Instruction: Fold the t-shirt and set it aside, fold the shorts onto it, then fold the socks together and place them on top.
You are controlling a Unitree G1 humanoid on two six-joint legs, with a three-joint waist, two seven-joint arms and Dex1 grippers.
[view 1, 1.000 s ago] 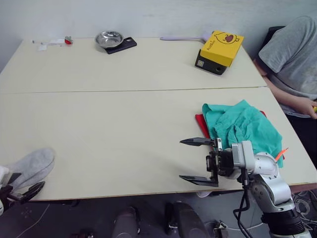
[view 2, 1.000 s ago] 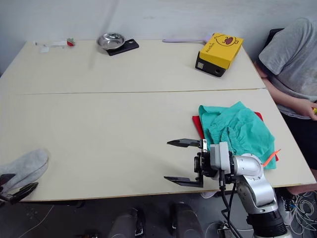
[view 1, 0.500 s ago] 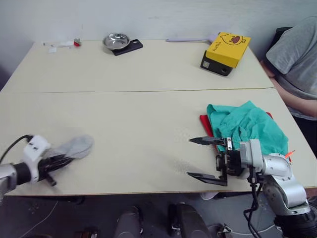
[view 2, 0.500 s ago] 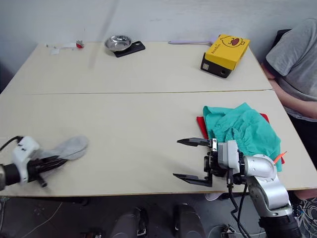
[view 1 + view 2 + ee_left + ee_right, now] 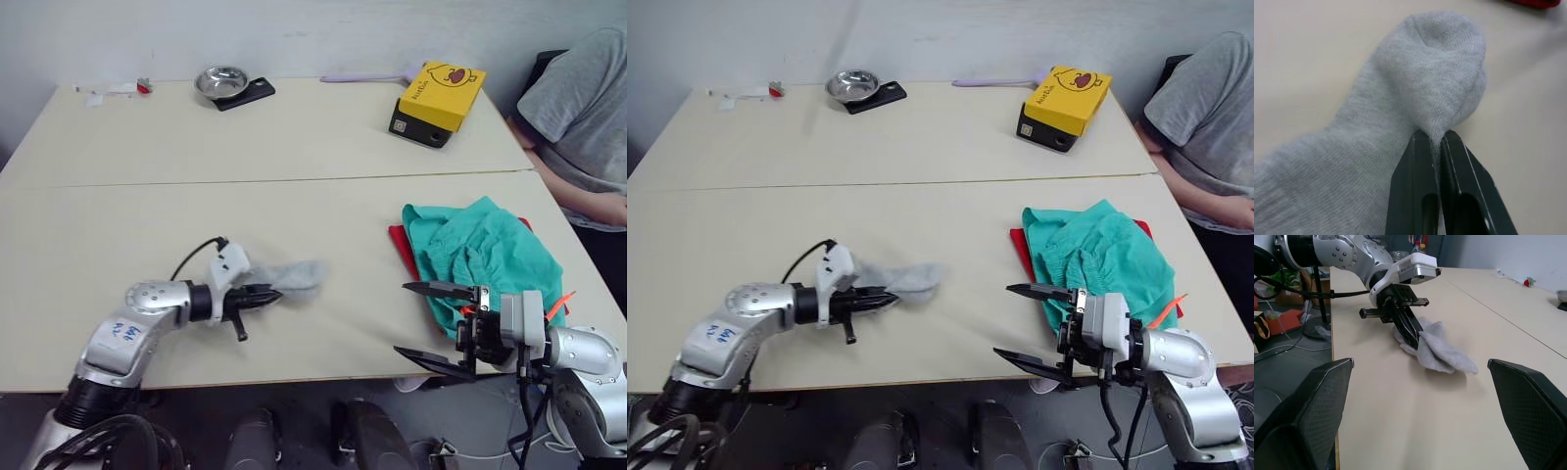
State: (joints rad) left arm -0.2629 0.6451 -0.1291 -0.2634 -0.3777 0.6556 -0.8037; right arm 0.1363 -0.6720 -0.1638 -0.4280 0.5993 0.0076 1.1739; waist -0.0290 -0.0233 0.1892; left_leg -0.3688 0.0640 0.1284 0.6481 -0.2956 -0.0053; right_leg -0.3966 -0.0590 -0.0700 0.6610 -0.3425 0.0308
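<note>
Since a second ago the left gripper [image 5: 266,295] is sliding the socks [image 5: 292,278], pinched between its fingers, from the tabletop's [image 5: 294,127] 8 o'clock edge toward centre. Right gripper [image 5: 431,319] is waiting agape. At 3 o'clock the shorts [image 5: 485,250] are lying bunched over the t-shirt [image 5: 396,240]; pairing and stacking the socks remains.

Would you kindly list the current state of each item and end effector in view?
Left end effector: shut on the light grey knit socks, low over the table.
Right end effector: open, holding nothing.
Teal-green cloth shorts: crumpled atop the t-shirt.
Bright red t-shirt: under the shorts.
Yellow box: closed.
</note>
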